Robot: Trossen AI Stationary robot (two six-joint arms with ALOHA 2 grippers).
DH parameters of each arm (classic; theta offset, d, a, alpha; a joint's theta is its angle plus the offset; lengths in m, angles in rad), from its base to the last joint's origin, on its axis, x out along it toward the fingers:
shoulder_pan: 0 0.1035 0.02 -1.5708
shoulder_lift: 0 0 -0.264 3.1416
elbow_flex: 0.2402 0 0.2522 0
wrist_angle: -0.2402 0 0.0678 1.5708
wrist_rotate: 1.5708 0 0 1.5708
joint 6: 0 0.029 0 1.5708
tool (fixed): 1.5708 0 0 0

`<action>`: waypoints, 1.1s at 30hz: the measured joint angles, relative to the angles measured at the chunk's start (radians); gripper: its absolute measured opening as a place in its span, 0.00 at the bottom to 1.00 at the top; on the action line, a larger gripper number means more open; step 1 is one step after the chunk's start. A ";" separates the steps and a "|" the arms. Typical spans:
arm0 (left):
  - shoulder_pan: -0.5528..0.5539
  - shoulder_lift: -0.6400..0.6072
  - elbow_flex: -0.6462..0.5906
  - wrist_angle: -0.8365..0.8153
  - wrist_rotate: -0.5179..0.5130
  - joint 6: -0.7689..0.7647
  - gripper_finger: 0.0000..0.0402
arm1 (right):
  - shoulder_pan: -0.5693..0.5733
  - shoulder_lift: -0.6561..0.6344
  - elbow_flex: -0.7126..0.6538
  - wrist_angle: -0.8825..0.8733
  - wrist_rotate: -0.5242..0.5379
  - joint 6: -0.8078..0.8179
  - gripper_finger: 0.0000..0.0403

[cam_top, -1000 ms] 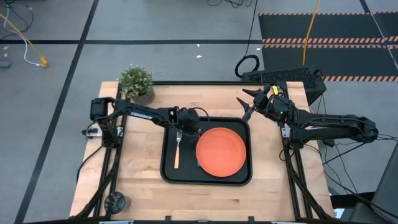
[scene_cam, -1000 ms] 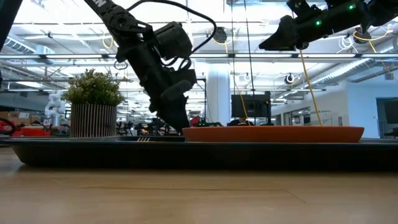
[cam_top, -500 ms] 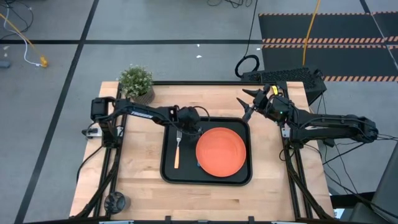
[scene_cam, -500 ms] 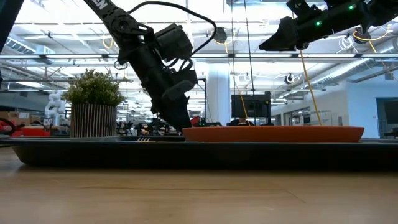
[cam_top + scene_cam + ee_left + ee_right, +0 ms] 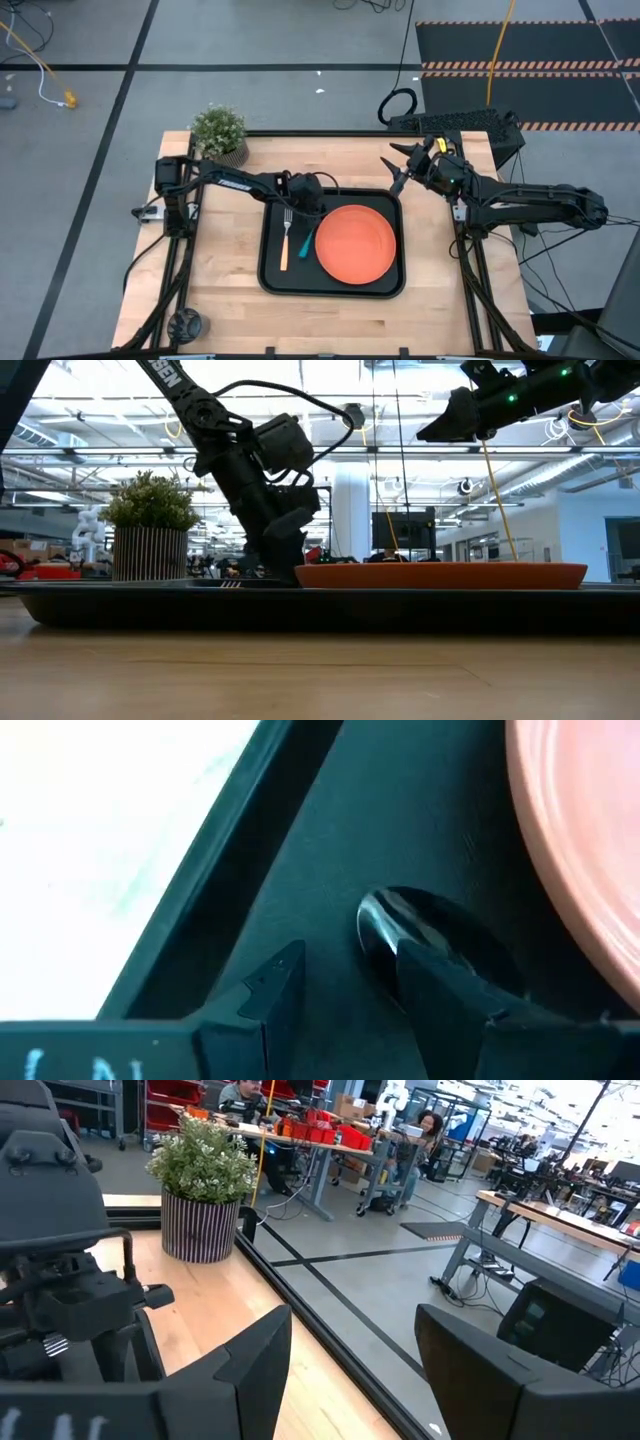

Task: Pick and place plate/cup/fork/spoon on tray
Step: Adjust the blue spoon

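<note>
A: What changed just now?

B: The spoon (image 5: 304, 240) has come into sight in the high view, lying on the tray (image 5: 270, 275) between the fork (image 5: 285, 240) and the plate (image 5: 355, 244), left of centre in the frame. Half a second ago it was hidden. The left gripper (image 5: 303, 205) stands spread just above its bowl, seemingly about to grasp it, though the wrist view is tight.

A: So cutlery is placed?

B: Not yet, it seems; the cup appears in no view.

A: Counts?

B: One plate, one fork, one spoon, one tray, one potted plant (image 5: 219, 133) at the upper left. The right gripper (image 5: 398, 166) hangs spread and empty, upper right.
</note>
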 joint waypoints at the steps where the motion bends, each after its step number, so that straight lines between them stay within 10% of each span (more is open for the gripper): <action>1: 0.000 -0.002 0.000 -0.001 -0.002 0.000 0.40 | 0.000 0.000 0.000 0.000 0.000 0.000 0.52; 16: -0.006 -0.010 0.003 -0.130 -0.005 -0.035 0.12 | 0.000 0.000 0.000 -0.026 0.000 -0.002 0.52; 33: -0.060 -0.009 0.003 -0.183 -0.016 -0.128 0.10 | 0.000 0.000 0.000 -0.053 0.001 0.001 0.52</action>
